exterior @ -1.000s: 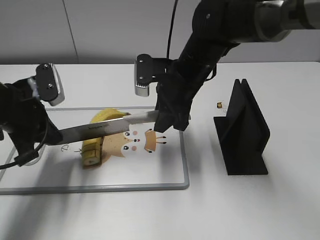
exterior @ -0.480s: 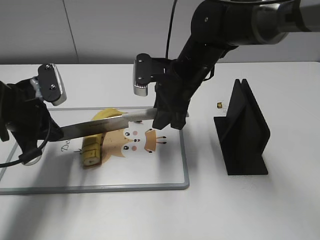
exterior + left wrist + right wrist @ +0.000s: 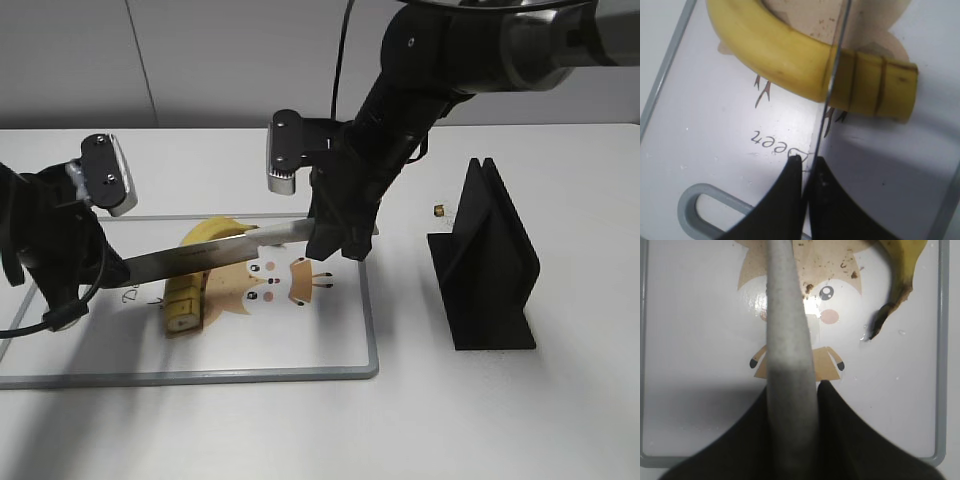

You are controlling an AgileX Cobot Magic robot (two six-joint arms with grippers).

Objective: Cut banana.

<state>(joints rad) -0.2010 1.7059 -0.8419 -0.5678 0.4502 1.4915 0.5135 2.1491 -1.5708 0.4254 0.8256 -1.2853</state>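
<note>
Since a second ago the knife [image 3: 215, 252] has barely shifted across the banana [image 3: 197, 277], which lies on the cutting board [image 3: 330, 372] toward the worktop's [image 3: 420, 420] left edge. Right end effector [image 3: 335, 240] reaches down, clenched on the white handle; left end effector [image 3: 100, 268] pinches the blade tip.

Left wrist: yellow, speckled banana [image 3: 805, 65] shows slice lines near its flat end.

Right wrist: dark stem tip [image 3: 879, 322] curls.
</note>
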